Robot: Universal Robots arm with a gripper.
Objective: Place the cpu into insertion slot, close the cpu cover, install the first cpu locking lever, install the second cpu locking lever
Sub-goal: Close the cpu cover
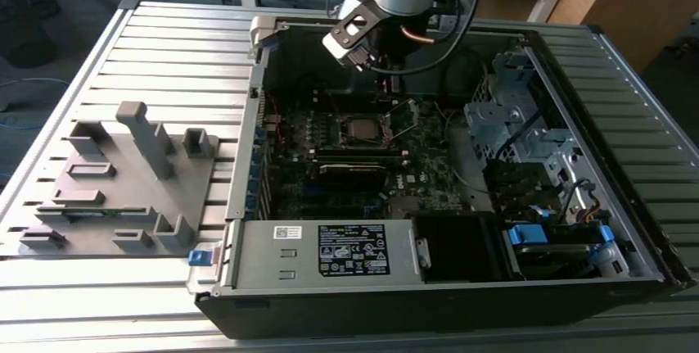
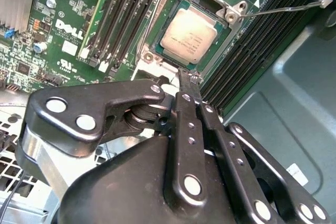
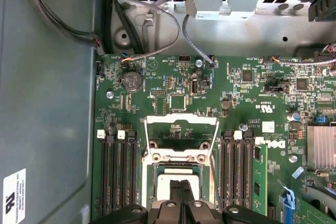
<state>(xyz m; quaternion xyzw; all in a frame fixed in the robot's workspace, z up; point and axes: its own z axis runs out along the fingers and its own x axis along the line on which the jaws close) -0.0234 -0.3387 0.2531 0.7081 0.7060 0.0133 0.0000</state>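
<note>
Cpu cover (image 3: pixel 181 120), thin silver frame, tipped open, leaving seated silver-grey square cpu (image 2: pixel 188 31) exposed; end effector (image 2: pixel 189 85) closed, empty, near it.

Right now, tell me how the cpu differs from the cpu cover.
The cpu is a solid plate with a dull silver top; the cpu cover is a thin frame around a large open window. The cpu lies flat in the insertion slot; the cpu cover is swung open, off the cpu. Both are square, silver-grey metal and roughly socket-sized.
</note>
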